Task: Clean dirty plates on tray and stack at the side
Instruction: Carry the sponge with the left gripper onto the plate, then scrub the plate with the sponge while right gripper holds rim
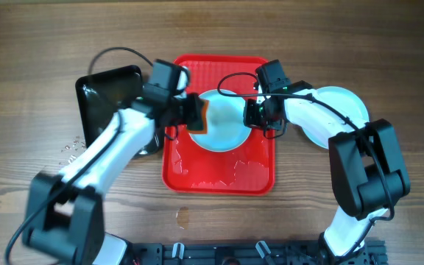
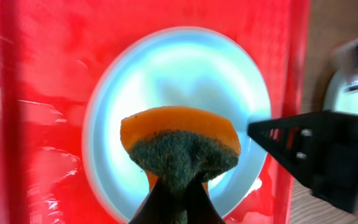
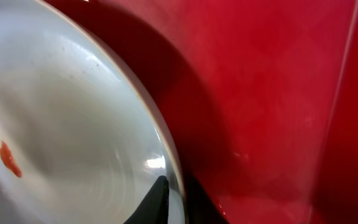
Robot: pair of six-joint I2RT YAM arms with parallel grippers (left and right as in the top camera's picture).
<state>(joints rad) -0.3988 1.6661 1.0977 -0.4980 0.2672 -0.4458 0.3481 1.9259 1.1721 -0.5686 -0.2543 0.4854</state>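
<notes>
A brown wooden table with streaky lengthwise grain fills the overhead view under soft, even light. Small clear droplets glint well outward of the left fingers, and a pale wet smear lies nearer the front edge.

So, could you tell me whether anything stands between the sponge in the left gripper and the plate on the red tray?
Nothing visible does. The sponge in the left gripper hangs directly over the plate with nothing between them; the right gripper pinches only its rim, off to the side.
</notes>
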